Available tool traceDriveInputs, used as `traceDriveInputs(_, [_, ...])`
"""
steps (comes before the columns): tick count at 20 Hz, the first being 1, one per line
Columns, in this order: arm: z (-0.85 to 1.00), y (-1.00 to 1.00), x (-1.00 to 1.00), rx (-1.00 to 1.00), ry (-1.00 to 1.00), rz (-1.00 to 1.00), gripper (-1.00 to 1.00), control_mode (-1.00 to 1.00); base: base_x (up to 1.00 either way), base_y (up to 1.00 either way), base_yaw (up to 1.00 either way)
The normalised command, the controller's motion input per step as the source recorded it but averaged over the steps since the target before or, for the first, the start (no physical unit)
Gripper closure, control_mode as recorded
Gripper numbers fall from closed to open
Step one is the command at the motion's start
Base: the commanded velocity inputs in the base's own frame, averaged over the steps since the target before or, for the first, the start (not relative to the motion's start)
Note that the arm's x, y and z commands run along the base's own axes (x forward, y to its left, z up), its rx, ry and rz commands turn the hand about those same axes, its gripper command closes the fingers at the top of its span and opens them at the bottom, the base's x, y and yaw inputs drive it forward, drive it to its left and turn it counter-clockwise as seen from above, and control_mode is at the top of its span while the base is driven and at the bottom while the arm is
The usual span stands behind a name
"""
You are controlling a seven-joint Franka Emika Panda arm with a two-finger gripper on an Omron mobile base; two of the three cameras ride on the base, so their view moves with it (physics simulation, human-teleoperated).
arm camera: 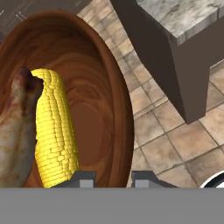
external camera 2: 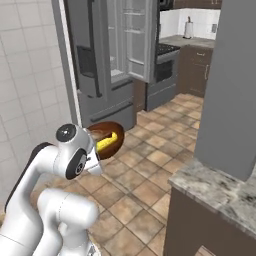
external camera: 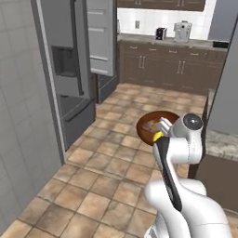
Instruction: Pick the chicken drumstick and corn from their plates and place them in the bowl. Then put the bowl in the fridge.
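Observation:
The reddish-brown bowl [arm camera: 87, 100] hangs above the tiled floor, with my gripper [arm camera: 114, 178] shut on its near rim, one finger inside and one outside. Inside it lie the yellow corn [arm camera: 52, 135] and, beside it, the golden-brown chicken drumstick [arm camera: 15, 131]. From the base views the bowl [external camera: 148, 122] [external camera 2: 118, 131] sits just ahead of my wrist, with the corn [external camera 2: 107, 142] showing in it. The grey fridge [external camera: 69, 69] [external camera 2: 95, 60] stands ahead on the left, one upper door [external camera 2: 137, 40] swung open on pale shelves. The plates are out of view.
A stone-topped counter [external camera 2: 220, 190] [arm camera: 183, 17] on dark cabinets stands close on the right, under a grey pillar [external camera 2: 230, 75]. Brown cabinets [external camera: 172, 65] with a coffee machine [external camera: 182, 31] line the back wall. A stove [external camera 2: 165, 62] sits beyond the fridge. Open tiled floor [external camera: 107, 162] lies between me and the fridge.

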Motion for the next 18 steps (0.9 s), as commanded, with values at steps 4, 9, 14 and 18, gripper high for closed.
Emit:
traceDriveInputs(4, [0.0,0.0,0.0,0.0,0.0,0.0,1.0,1.0,0.5,0.52,-0.28])
traceDriveInputs(9, [0.0,0.0,0.0,0.0,0.0,0.0,1.0,1.0,0.54,0.46,-0.31])
traceDriveInputs(14, [0.0,0.0,0.0,0.0,0.0,0.0,1.0,1.0,0.63,0.35,-0.36])
traceDriveInputs(18, [0.0,0.0,0.0,0.0,0.0,0.0,1.0,1.0,0.66,0.2,-0.35])
